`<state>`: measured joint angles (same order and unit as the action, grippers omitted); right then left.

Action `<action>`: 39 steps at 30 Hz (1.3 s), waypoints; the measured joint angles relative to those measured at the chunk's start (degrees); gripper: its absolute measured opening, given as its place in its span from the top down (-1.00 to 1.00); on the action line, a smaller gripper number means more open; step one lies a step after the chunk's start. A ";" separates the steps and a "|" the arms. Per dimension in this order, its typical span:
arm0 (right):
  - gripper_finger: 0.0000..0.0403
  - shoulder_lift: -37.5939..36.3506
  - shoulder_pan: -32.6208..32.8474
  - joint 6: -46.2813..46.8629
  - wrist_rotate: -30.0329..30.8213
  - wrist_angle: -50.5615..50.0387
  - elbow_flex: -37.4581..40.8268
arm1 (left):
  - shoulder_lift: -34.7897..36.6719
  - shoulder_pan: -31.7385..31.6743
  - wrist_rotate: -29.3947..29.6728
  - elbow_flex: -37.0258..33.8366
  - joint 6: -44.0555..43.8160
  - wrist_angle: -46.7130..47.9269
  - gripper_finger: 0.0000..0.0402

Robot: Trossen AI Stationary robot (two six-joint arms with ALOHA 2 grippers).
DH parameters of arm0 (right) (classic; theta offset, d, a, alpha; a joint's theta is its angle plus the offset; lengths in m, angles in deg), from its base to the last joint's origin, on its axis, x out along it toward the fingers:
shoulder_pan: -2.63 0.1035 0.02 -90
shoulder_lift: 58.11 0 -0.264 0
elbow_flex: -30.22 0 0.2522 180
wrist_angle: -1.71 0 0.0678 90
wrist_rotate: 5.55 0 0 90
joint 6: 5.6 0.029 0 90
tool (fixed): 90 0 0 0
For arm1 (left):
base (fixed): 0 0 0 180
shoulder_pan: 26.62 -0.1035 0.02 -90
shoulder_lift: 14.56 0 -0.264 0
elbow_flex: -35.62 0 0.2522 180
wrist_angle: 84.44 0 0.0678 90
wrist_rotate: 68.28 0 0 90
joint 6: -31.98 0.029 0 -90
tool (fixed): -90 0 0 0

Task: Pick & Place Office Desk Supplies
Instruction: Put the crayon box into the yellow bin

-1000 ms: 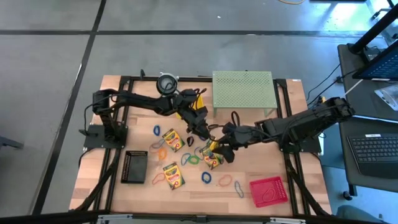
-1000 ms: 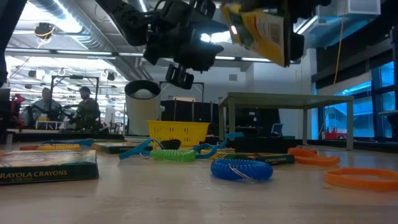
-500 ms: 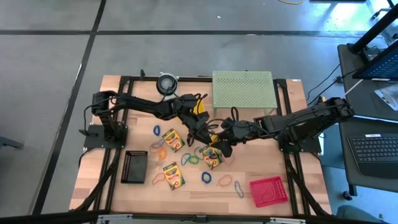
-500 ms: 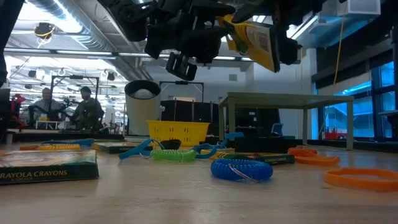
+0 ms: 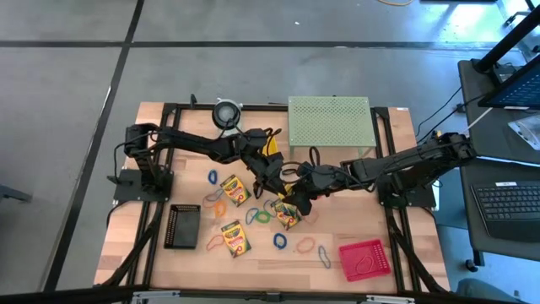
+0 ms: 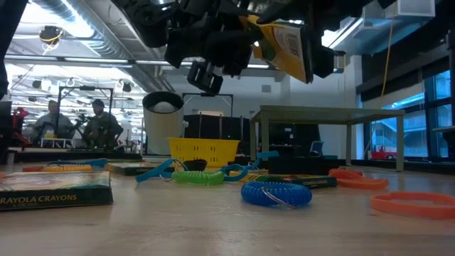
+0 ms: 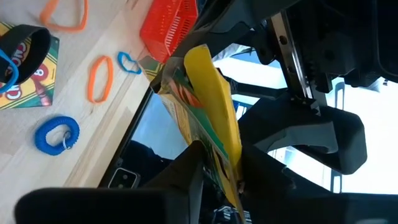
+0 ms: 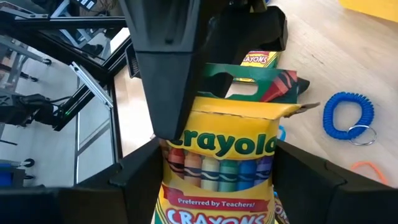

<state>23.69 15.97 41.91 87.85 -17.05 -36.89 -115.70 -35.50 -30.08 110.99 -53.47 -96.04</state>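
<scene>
A Crayola crayon box (image 8: 219,163) is being gripped by the right gripper (image 8: 217,180) above the wooden table (image 5: 354,224). It is also being pinched by the left gripper (image 7: 217,171). Beyond the table, two people (image 6: 75,122) are being shown seated.

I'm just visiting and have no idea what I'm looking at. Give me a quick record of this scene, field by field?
Setting: wooden table with two dark robot arms meeting over its middle
Held item: crayon box, lifted above the table
Right gripper: fingers on both sides of the crayon box, gripping it
Left gripper: fingers closing on the same box's edge
On the table: more crayon boxes, coloured loops, blue coil, red basket, black tray
Back of table: green perforated stand
Background: people seated far off
</scene>
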 joint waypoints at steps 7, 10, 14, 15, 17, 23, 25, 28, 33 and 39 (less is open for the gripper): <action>-0.31 0.04 0.55 0.00 -0.26 1.27 0.07 | 0.00 -0.02 -0.49 0.11 0.05 -0.11 0.70; -0.31 0.04 0.55 0.09 -1.27 1.51 0.07 | 0.00 -0.04 -0.85 0.11 0.38 -0.17 0.77; -0.31 0.04 0.55 1.59 -1.61 1.56 0.07 | 0.00 -0.09 -0.93 0.11 0.55 -0.28 0.91; -0.31 0.04 0.55 1.71 -1.60 1.57 0.07 | 0.00 -0.09 -0.93 0.11 0.55 -0.31 0.95; -0.31 0.04 0.55 1.79 -1.70 1.59 0.07 | 0.00 -0.09 -0.99 0.11 0.59 -0.33 0.97; -0.39 0.04 0.55 3.77 -1.50 1.76 0.07 | 0.00 -0.11 -1.40 0.11 0.59 -0.61 0.98; -0.43 0.04 0.55 4.49 -1.48 1.88 0.07 | 0.00 -0.13 -1.76 0.11 0.62 -0.70 0.98; -0.46 0.04 0.55 4.75 -1.30 2.00 0.05 | 0.00 -0.15 -1.76 0.12 0.59 -0.91 0.98; -0.50 0.04 0.52 4.74 -1.77 2.03 -0.01 | 0.00 -0.15 -1.98 0.22 0.38 -1.01 0.98; -0.56 0.04 0.52 4.58 -0.69 2.01 -0.02 | 0.00 -0.17 -2.68 0.22 0.62 -0.97 0.99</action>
<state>23.73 16.49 46.49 87.16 -15.04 -36.91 -115.70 -35.67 -32.77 111.21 -52.85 -97.01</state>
